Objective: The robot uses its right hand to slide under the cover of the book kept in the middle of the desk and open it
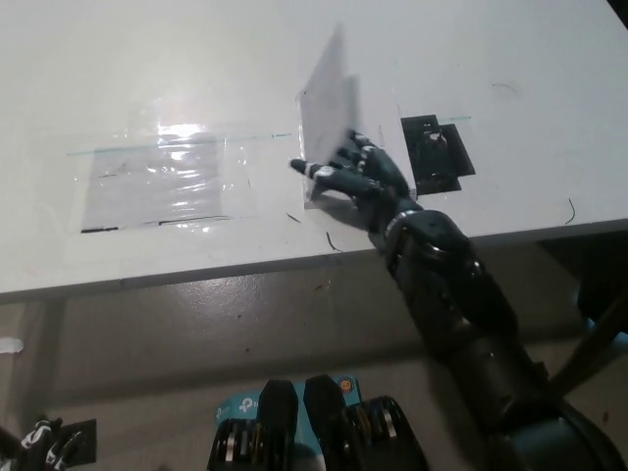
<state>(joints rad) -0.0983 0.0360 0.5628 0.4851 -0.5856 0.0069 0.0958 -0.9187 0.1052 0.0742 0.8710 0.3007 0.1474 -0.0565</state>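
Right hand point(355, 177): fingers spread, under raised cover point(329, 98) of book point(334, 147).
Book: desk point(294, 39) middle.
Left hand point(39, 437): 7 o'clock corner, grip cannot be told.

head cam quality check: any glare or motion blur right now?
Head view: strong glare on the clear plastic sheet at left, washing out what lies under it; the lifted book cover is smeared by motion blur, its top edge faint; the right hand is fairly sharp; the desk is evenly lit.
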